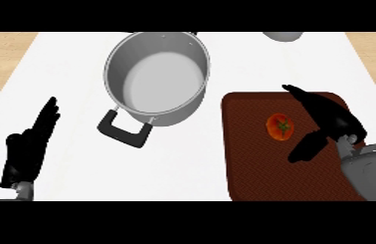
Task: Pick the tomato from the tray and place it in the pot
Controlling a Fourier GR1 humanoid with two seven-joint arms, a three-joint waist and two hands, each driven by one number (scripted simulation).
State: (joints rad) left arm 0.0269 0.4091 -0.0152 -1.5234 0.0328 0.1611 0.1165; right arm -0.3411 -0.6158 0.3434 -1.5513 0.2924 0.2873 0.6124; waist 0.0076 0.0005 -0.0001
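A red tomato [280, 126] with a green stem lies on the dark brown tray [249, 163] at the right of the counter. My right hand [334, 119] hovers just right of the tomato, open, its fingers stretched past the tomato's far side and its thumb [305, 147] reaching along its near side. No part of the hand closes on the tomato. The steel pot [157, 78] with a black handle [126, 129] stands up and to the left of the tray, nothing visible inside it. My left hand [28, 146] rests open at the left edge, fingers up.
The white counter [66, 68] spreads round the pot and tray. A grey rounded object [283, 36] peeks in at the far edge, top right. Wooden strips [15, 54] border the counter at both far sides.
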